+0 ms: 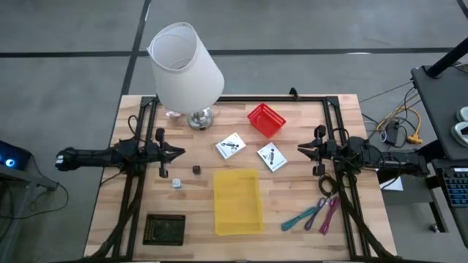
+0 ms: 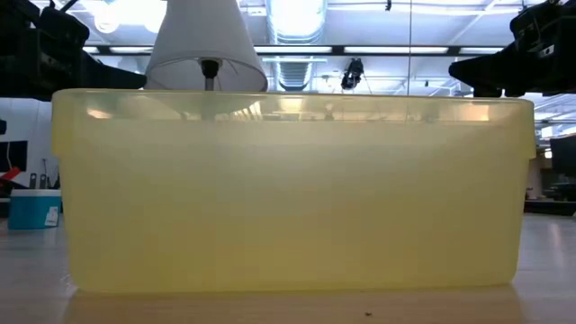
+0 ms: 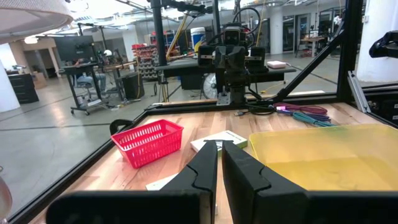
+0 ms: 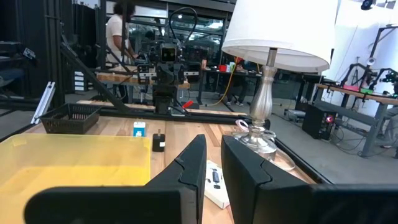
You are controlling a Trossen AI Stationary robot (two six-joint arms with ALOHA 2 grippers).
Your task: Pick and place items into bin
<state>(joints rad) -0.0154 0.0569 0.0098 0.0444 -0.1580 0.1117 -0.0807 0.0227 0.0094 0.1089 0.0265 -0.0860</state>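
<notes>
Two white square cards (image 1: 230,146) (image 1: 271,157) lie flat on the wooden table beyond the yellow bin (image 1: 238,201). A tiny dark cube (image 1: 197,169) and a white cube (image 1: 176,183) sit left of the bin. Teal and pink-purple strips (image 1: 316,215) lie to its right. My left gripper (image 1: 179,152) (image 3: 219,143) hovers level at the table's left, shut and holding nothing. My right gripper (image 1: 300,150) (image 4: 213,138) hovers level at the right, facing it. Its fingers leave only a narrow slit, with nothing between them.
A big white lamp (image 1: 186,69) stands at the far left of the table. A red basket (image 1: 265,119) sits at the far middle, and a black mesh tray (image 1: 164,229) at the near left. A black frame (image 1: 241,98) runs around the table.
</notes>
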